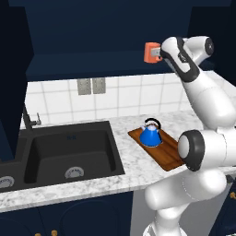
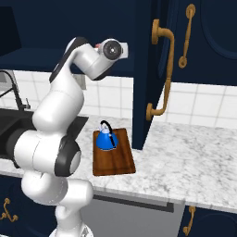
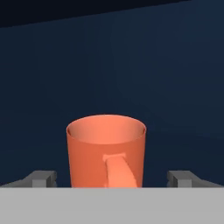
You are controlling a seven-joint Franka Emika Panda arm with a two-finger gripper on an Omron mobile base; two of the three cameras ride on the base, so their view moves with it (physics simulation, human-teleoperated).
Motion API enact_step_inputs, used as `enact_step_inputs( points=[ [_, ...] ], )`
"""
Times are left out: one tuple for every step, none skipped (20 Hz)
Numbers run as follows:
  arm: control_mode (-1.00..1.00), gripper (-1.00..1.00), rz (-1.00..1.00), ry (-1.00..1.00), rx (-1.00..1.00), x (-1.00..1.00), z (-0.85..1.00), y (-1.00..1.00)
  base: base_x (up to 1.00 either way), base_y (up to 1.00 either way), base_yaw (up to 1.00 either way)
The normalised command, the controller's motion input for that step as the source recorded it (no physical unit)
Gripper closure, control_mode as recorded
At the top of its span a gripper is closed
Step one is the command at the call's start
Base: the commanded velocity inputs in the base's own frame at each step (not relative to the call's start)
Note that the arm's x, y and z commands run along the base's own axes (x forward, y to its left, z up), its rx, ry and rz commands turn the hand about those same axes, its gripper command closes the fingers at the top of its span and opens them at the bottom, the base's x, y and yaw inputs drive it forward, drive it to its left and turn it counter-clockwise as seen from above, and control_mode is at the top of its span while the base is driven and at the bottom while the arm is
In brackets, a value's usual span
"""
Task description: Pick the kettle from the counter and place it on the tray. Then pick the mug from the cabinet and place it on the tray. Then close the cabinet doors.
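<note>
Gripper (image 3: 112, 178) spread wide, nothing pinched. Mug (image 3: 106, 151) straight ahead of gripper, centred between the fingertips (image 3: 43, 178), upright on the cabinet (image 1: 69, 41) shelf, long axis vertical, handle facing the gripper. Kettle (image 1: 150, 134) already on tray (image 1: 168, 154), well below the mug, on the table (image 2: 194, 157). No brands, labels or writing readable.

blue kettle (image 1: 150, 135) upright on tray (image 1: 167, 155); orange mug (image 3: 106, 151) upright in cabinet (image 3: 131, 65).

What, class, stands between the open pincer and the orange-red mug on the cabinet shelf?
Nothing visible. In the hand view the plain orange-red cylindrical mug stands upright straight ahead, handle toward the camera, with the pincer fingertips open to either side of it and only the dark navy cabinet behind.
</note>
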Motion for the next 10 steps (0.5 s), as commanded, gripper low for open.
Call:
enact_step_inputs(
  points=[
    [-1.00, -1.00, 0.05, 0.00, 0.00, 0.27, -0.13, 0.00, 0.00, 0.00, 0.00],
    [-1.00, -1.00, 0.05, 0.00, 0.00, 0.25, -0.11, 0.00, 0.00, 0.00, 0.00],
    [-1.00, -1.00, 0.05, 0.00, 0.00, 0.24, -0.10, 0.00, 0.00, 0.00, 0.00],
    [-1.00, -1.00, 0.03, 0.00, 0.00, 0.16, -0.09, 0.00, 0.00, 0.00, 0.00],
    [-1.00, 1.00, 0.03, 0.00, 0.00, 0.04, -0.07, 0.00, 0.00, 0.00, 0.00],
    [-1.00, 1.00, 0.03, 0.00, 0.00, 0.03, 0.00, 0.00, 0.00, 0.00, 0.00],
    [-1.00, 1.00, 0.02, 0.00, 0.00, 0.00, 0.00, 0.00, 0.00, 0.00, 0.00],
    [-1.00, 1.00, 0.01, 0.00, 0.00, 0.00, 0.00, 0.00, 0.00, 0.00, 0.00],
    [-1.00, 1.00, 0.00, 0.00, 0.00, 0.00, 0.00, 0.00, 0.00, 0.00, 0.00],
    [-1.00, 1.00, 0.00, 0.00, 0.00, 0.00, 0.00, 0.00, 0.00, 0.00, 0.00]
  ],
)
